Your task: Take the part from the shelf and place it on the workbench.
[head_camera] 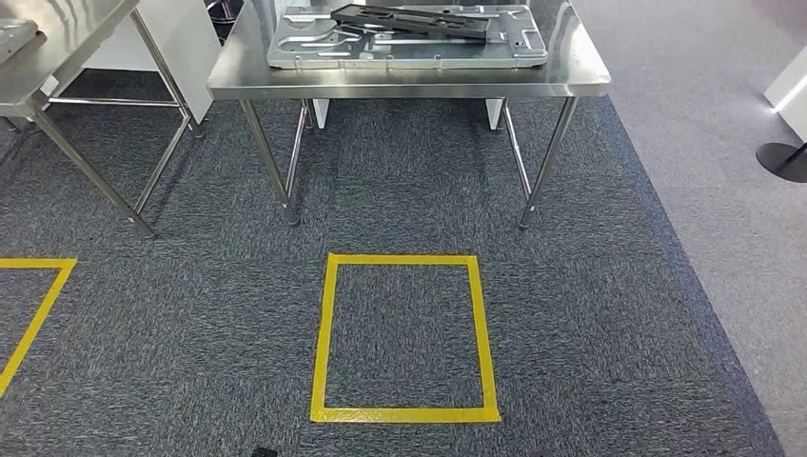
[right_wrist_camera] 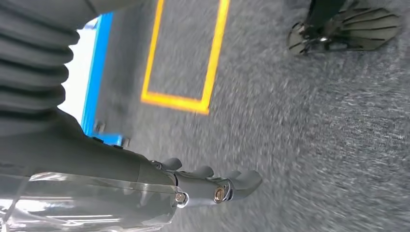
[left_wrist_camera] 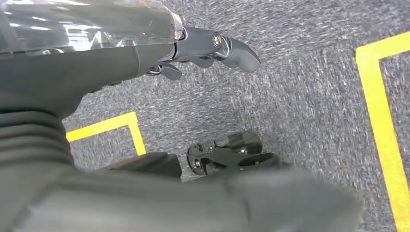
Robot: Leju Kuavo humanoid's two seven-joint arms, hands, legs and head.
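A stainless steel desk (head_camera: 409,78) stands at twelve o'clock in the head view, on thin metal legs over grey carpet (head_camera: 571,314). On its top lies a large pressed sheet-metal panel (head_camera: 314,43), silver and ribbed, and across that panel, toward its one o'clock corner, rests a flat black frame part (head_camera: 419,21), slightly askew and touching the panel beneath it. A second steel desk (head_camera: 57,57) stands at ten o'clock, apart from the first, with a grey metal piece (head_camera: 14,38) on its corner. On the carpet at six o'clock is a rectangle of yellow floor tape (head_camera: 328,333); another taped outline (head_camera: 38,314) runs off at eight o'clock.

The left hand (left_wrist_camera: 203,50) hangs over the carpet, its fingers loosely extended and a little apart, with nothing between them. The right hand (right_wrist_camera: 208,181) likewise hangs above the carpet, fingers stretched out side by side and holding nothing. Near it in the right wrist view are a yellow taped rectangle (right_wrist_camera: 212,63) and a blue-edged panel (right_wrist_camera: 94,82).
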